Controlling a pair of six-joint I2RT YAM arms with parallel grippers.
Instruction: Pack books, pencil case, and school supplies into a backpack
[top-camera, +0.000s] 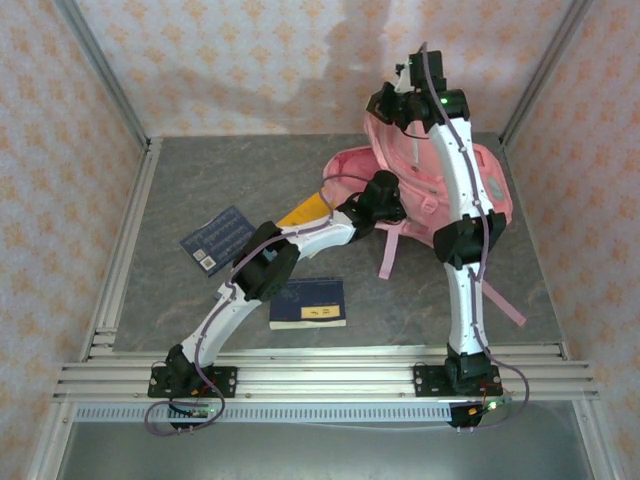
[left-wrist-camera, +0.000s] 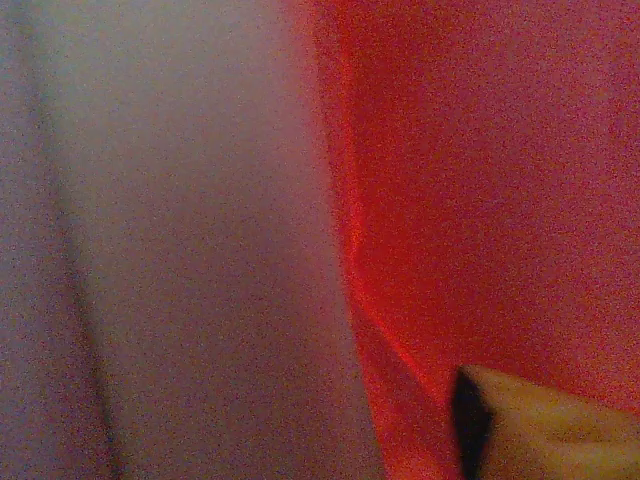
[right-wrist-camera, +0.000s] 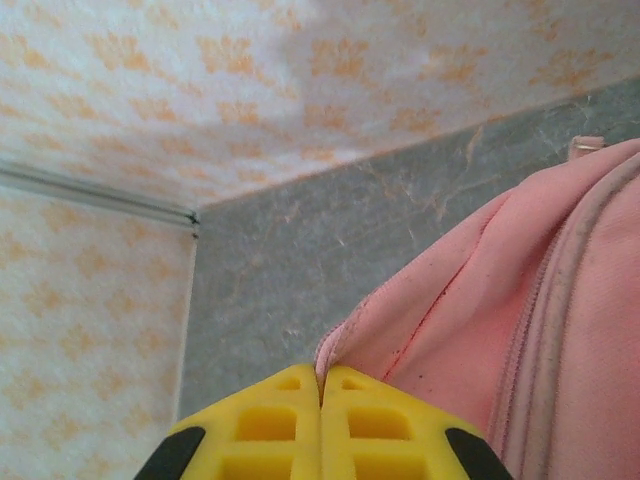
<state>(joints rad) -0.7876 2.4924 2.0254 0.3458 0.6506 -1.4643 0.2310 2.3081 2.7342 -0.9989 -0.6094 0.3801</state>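
Backpack (right-wrist-camera: 580, 330) rim clamped in right jaws; left jaws inside backpack, open.

backpack (right-wrist-camera: 560, 330) is matt pink cloth, table (top-camera: 200, 180) seemingly stone.

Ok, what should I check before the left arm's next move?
1. Right gripper shut on the large pink fabric backpack rim: ok.
2. Left gripper at the backpack's mouth: ok.
3. Left jaws open or shut: open; wrist view blurred.
4. Orange-yellow paperback book fully inside: not ok, it lies outside.
5. Dark blue checked book and navy book with pale band packed: not ok, both lie on the grey table.
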